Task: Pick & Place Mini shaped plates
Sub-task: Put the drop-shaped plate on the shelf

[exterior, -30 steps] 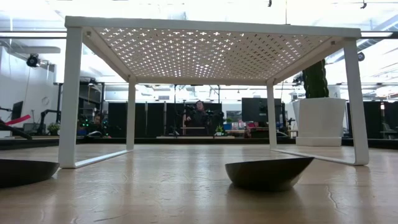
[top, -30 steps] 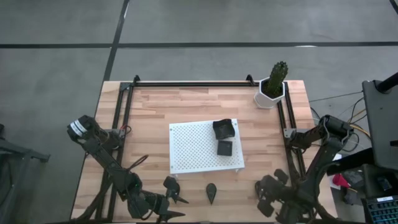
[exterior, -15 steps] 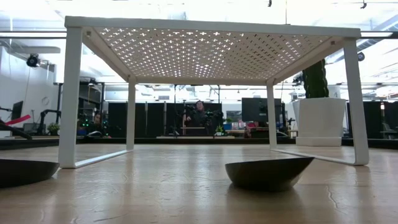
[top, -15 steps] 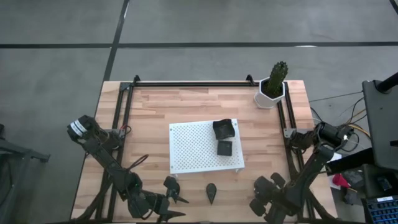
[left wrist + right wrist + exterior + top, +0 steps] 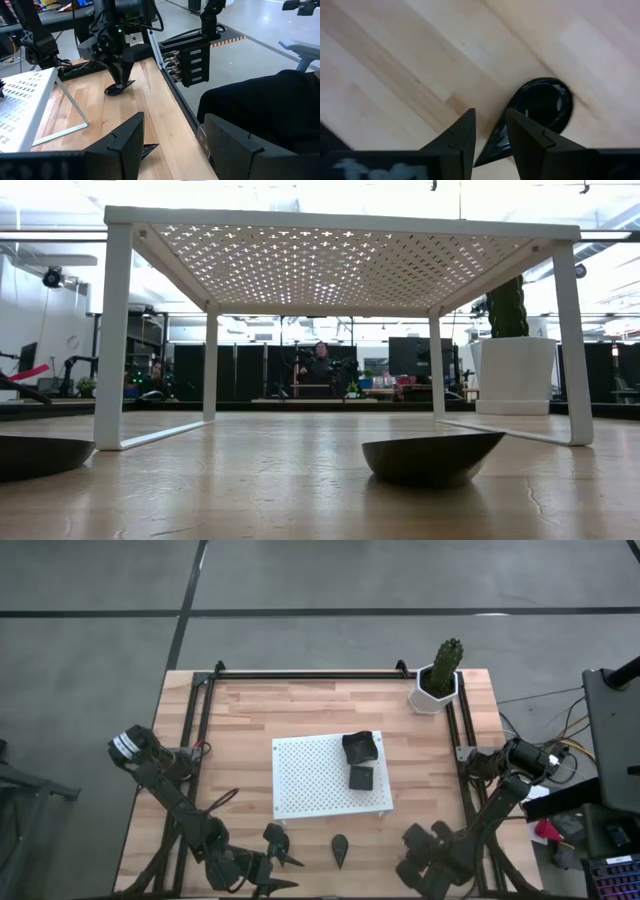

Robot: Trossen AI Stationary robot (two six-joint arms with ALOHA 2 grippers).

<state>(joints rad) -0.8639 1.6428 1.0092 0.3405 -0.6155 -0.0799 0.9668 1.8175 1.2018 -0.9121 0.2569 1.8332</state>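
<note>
You have two square plates (image 5: 360,747) up on the white board (image 5: 310,780), but a teardrop plate (image 5: 341,850) and a second one (image 5: 40,455) lie in front of it, the right gripper (image 5: 490,125) at the first, partly open and empty, and the left gripper (image 5: 175,132) spread wide nearby.

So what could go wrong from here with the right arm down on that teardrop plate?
1. The right gripper sits at the teardrop plate's narrow tail, not its body; a pinch there may let it swing or slip.
2. The white board is raised on legs, so a low carry could clip its edge.
3. Two square plates already crowd the board's right side.
</note>
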